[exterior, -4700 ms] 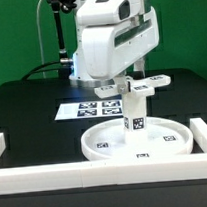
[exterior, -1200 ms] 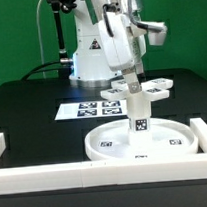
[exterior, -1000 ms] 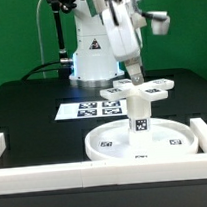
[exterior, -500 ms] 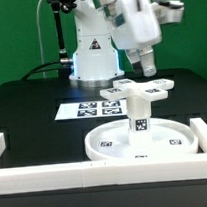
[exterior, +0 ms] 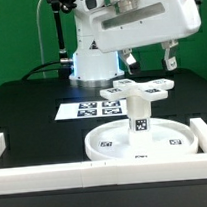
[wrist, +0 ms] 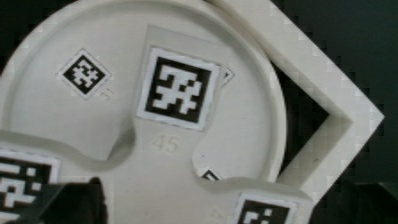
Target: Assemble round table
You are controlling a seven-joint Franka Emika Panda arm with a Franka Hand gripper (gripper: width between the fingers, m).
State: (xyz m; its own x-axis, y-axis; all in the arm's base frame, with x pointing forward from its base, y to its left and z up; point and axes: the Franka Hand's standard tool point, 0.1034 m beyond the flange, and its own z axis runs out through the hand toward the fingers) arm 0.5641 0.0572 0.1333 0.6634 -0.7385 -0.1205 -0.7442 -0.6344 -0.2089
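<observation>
A green backdrop stands behind a black table point(exterior: 32, 106), which is edged by white border rails point(exterior: 41, 176). On it the round disc point(exterior: 104, 144) lies flat near the front rail, with the short leg point(exterior: 136, 114) standing upright from its middle and the cross-shaped base point(exterior: 143, 88) sitting on top of the leg. A printed sheet of tags point(exterior: 82, 109) lies flat behind the disc.

The gripper point(exterior: 148, 58) hangs well above the base, towards the exterior view's right, with its fingers spread apart and nothing between them (the wrist view looks down on the base's tagged arms, the disc and a rail corner).

The assembly looks close to complete, though the frames do not show how firmly the base is seated. If it is only loosely threaded, a knock from a descending finger could tilt the leg or shift the disc against the rail. A closing grip placed off-centre could also twist the cross askew.
</observation>
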